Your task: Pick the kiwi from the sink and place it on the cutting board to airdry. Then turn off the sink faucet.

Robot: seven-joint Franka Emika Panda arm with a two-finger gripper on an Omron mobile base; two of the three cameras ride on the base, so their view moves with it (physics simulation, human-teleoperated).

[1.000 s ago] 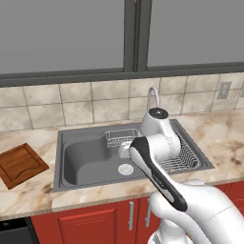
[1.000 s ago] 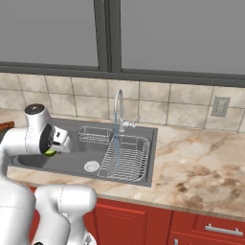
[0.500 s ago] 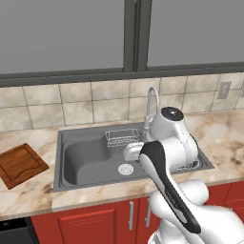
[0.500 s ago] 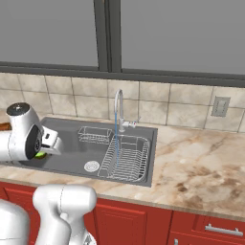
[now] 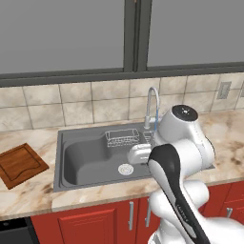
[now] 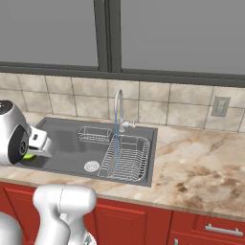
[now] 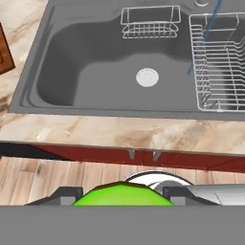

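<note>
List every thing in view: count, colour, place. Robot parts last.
kiwi: one, bright green, held between the gripper's fingers, out of the basin.
sink: one, dark grey, set in the counter.
drain: one, silver, round, on the sink floor.
wire racks: two, silver, a small one at the sink's back, a larger one in its right part.
sink faucet: one, silver, behind the sink, water running.
cutting board: one, reddish-brown, on the counter left of the sink.
counter: one, beige marble.
wall outlet: one, grey, on the tiles.
gripper: one, dark fingers, shut on the kiwi.
</note>
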